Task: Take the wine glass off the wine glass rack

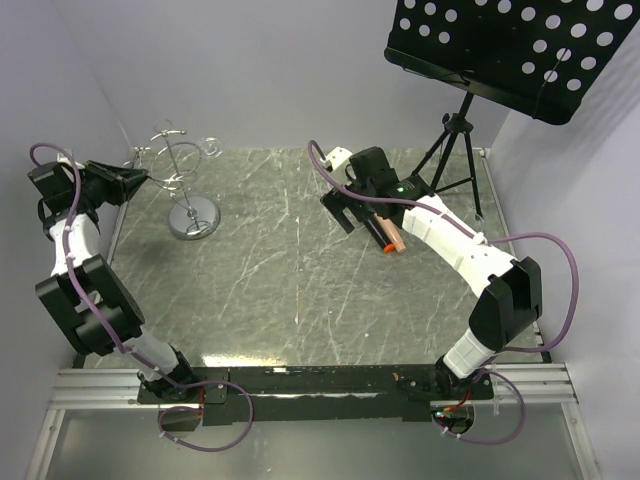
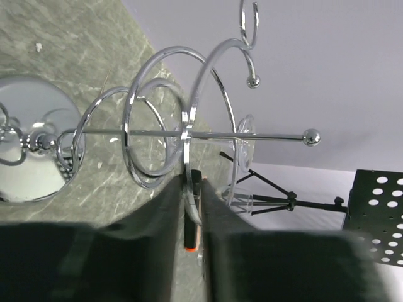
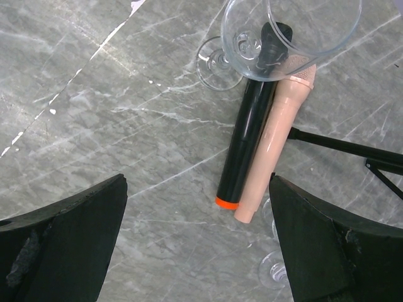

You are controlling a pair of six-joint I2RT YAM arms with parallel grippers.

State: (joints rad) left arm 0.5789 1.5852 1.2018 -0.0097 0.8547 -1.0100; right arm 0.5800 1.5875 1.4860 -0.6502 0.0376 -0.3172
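The chrome wine glass rack (image 1: 185, 165) stands at the back left on its round mirror base (image 1: 193, 219). My left gripper (image 1: 143, 179) is at its looping arms. In the left wrist view the gripper (image 2: 192, 179) is opening at one wire loop (image 2: 186, 126). A clear glass shape (image 2: 244, 160) shows beyond the loops; I cannot tell whether it hangs there. My right gripper (image 1: 345, 212) is open and empty above the table. In the right wrist view (image 3: 198, 189) a clear wine glass (image 3: 277, 38) shows ahead, its foot (image 3: 217, 63) on the table.
A black microphone with an orange end (image 3: 249, 132) and a peach one (image 3: 274, 145) lie side by side under the glass's bowl (image 1: 385, 232). Another clear glass foot (image 3: 272, 272) shows by the right finger. A black tripod music stand (image 1: 510, 45) stands at the back right.
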